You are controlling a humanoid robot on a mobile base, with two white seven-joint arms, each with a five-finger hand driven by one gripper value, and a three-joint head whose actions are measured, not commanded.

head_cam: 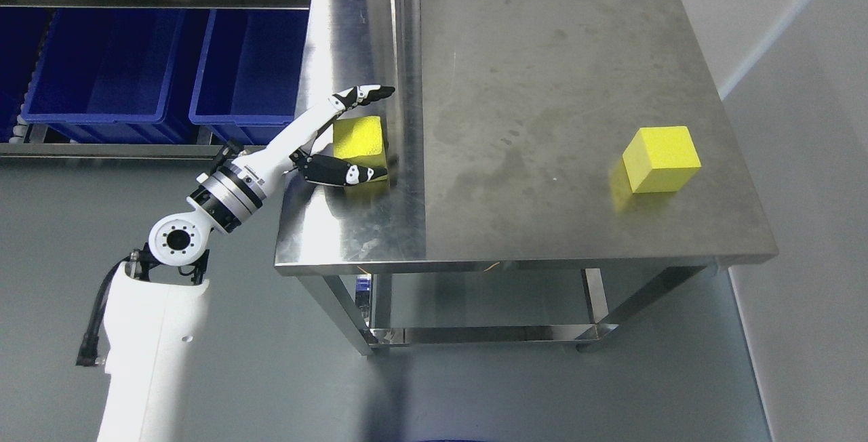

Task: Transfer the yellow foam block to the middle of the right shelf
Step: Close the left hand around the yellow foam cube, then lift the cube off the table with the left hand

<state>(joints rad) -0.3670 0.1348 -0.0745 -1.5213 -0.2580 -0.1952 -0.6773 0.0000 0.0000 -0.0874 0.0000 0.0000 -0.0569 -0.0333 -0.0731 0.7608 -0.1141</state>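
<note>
Left hand [352,137] spread around, not yet clenched on, yellow foam block [359,140] at left side of tabletop [542,89]; second yellow block [661,158] near right edge; grasp, lift and shelf transfer apparently outstanding.

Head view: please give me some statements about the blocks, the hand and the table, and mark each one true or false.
1. Two yellow foam blocks are on the steel table. True: a left block and a right block.
2. The left hand has its fingers around the right block. False: they bracket the left block, with one above it and one below it.
3. The right block stands free, with no hand near it. True.
4. The bins to the left of the table are red. False: they are blue.
5. The right hand also reaches over the table. False: only the left arm is visible.
</note>
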